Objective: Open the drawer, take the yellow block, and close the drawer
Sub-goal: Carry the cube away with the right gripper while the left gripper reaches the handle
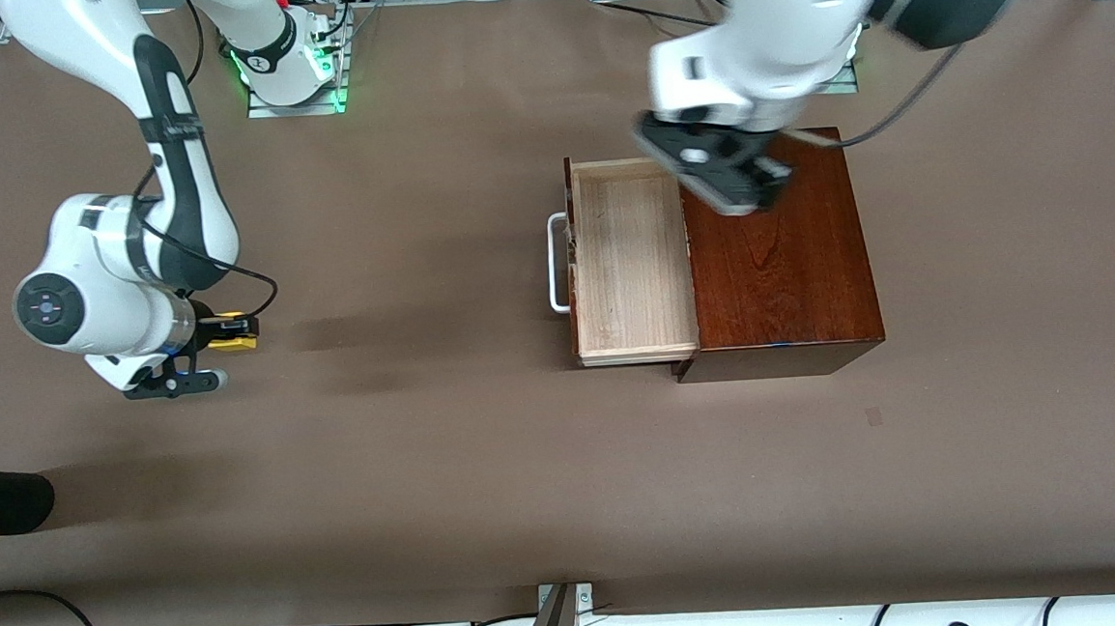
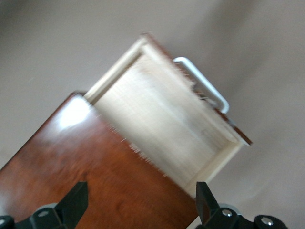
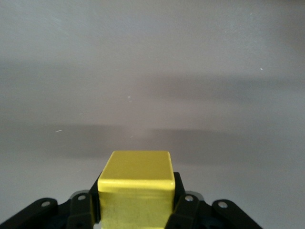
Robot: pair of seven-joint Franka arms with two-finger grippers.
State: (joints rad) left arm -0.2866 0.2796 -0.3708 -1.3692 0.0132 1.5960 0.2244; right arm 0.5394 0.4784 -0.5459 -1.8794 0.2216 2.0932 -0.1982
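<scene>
Right gripper (image 1: 230,333) clamped on the yellow block (image 1: 233,343), held above bare brown desk (image 1: 451,474) toward the right arm's end. Left gripper (image 1: 738,178) spread wide, hovering over the wooden box (image 1: 787,270). Drawer (image 1: 630,260) pulled open, white handle (image 1: 554,263) showing.

Even bright light, soft shadows; left wrist view motion-blurred, box top glaring.
</scene>
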